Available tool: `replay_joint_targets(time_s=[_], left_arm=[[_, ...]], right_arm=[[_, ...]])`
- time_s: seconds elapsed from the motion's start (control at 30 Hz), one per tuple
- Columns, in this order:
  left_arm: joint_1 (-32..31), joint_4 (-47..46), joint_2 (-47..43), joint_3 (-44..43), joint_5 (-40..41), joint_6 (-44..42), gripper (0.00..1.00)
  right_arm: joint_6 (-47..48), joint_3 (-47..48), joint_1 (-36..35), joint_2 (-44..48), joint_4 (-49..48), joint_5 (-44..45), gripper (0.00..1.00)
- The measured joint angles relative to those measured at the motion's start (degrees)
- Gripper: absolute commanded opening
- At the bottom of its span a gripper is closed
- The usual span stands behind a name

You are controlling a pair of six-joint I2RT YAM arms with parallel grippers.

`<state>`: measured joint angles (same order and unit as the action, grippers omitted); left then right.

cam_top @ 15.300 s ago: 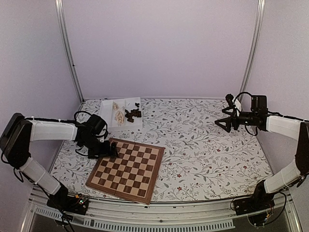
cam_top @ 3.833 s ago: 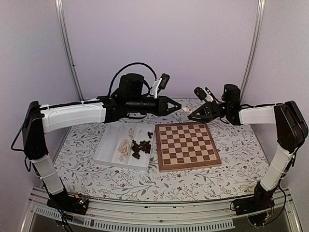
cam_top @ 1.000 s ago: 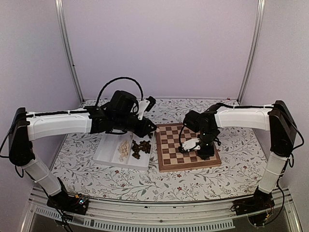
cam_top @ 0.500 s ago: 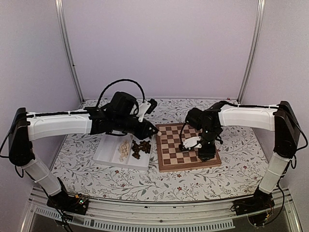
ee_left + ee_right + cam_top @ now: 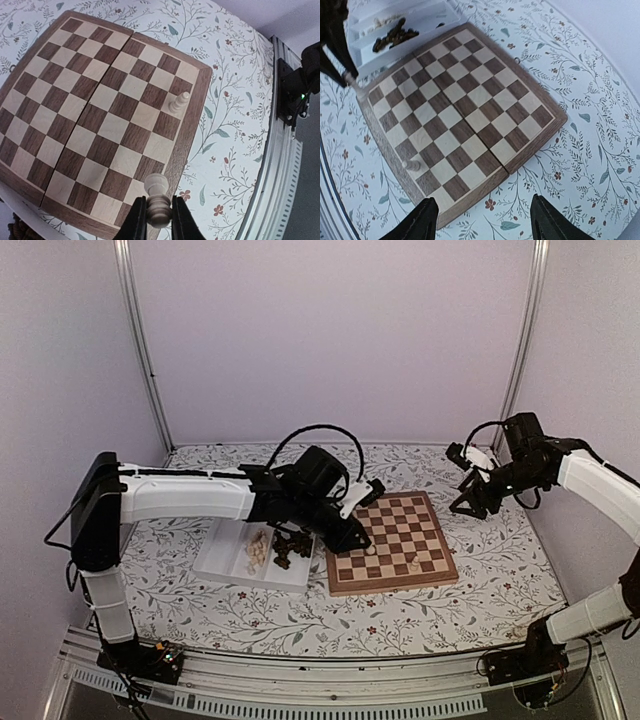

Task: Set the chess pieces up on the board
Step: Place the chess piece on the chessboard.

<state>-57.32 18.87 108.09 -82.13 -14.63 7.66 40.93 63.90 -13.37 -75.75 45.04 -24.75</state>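
While clamped in left end effector (image 5: pixel 159 206) | cream piece (image 5: pixel 157 189) — over board (image 5: pixel 100 115) edge

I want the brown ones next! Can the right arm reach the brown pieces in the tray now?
Probably not easily. The left arm stretches over the tray, holding a cream piece by the board's corner, and the open right gripper hangs beyond the board's other side.

White 2-compartment tray (image 5: pixel 222 548) sits on floral cloth (image 5: pixel 450 610), just left of left gripper (image 5: pixel 362 543), well apart from right gripper (image 5: pixel 470 505). Cloth lies under both. Slotted metal rail (image 5: pixel 330 680) runs along near edge, in front of both. Black box (image 5: pixel 300 82) w/ green light sits past rail, to the right in left wrist view. 2 upright posts (image 5: pixel 140 350) and lilac walls (image 5: pixel 330 340) stand behind.
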Motion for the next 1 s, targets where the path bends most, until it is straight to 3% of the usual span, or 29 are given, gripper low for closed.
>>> replay_joint_targets(time_s=[0.17,0.33,0.67,1.0], left_arm=[[-0.96,2.99,5.57,-5.38,-0.22,-1.38,0.06],[-2.43,5.97,11.37,-12.17,-0.07,-2.56,0.07],[-4.70,13.29,19.15,-21.84,4.24,-3.80,0.09],[-4.72,16.11,19.78,-23.37,6.32,-4.11,0.27]], right_arm=[[-8.70,-8.09,9.18,1.01,-13.86,-9.86,0.66],[-11.65,-12.20,10.27,2.03,-20.52,-10.62,0.66],[-12.28,-13.07,10.27,2.51,-24.28,-11.19,0.66],[-12.15,-13.09,10.27,2.49,-24.57,-11.89,0.66]])
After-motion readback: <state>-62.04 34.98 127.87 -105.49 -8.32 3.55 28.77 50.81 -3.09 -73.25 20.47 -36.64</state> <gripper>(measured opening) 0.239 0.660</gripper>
